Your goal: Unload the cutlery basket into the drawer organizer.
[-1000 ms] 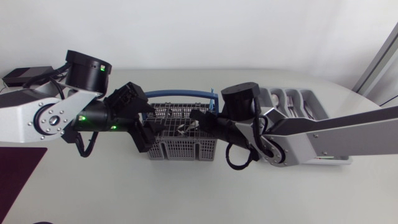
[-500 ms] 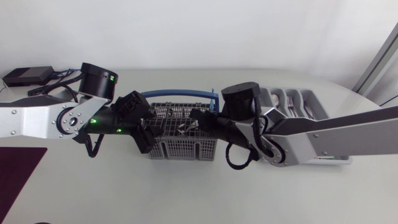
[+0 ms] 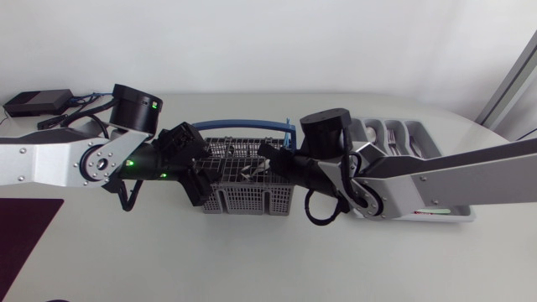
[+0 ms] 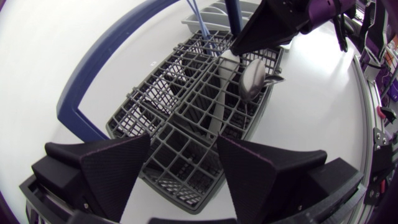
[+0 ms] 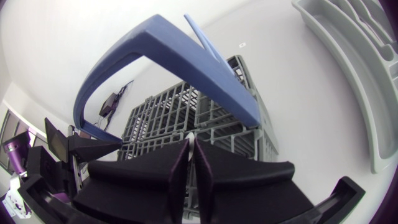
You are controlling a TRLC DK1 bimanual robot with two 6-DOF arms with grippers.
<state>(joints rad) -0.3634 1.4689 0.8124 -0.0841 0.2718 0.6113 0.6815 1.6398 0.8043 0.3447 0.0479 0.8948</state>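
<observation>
Cutlery basket (image 3: 247, 200), grey with a blue handle (image 3: 239, 127), sits near the middle of the table's far edge, the drawer organizer (image 3: 424, 134) just beside it toward the far right corner. Left gripper (image 4: 183, 142) is open, the basket's end between its spread fingers. Right gripper (image 5: 191, 145) hangs over the basket, fingers pressed almost together on a pale handle (image 4: 221, 102); a spoon (image 4: 252, 79) stands beside it

Grey lattice basket (image 3: 243, 198), upright, blue hoop handle (image 3: 239, 127) swung out to one side. Spoon (image 4: 253, 81) stands bowl-up in it, beside a pale utensil (image 4: 219, 109) (kind unclear). Grey organizer (image 3: 424, 134) just beside the basket, some cutlery (image 3: 392, 137) slotted inside.
</observation>
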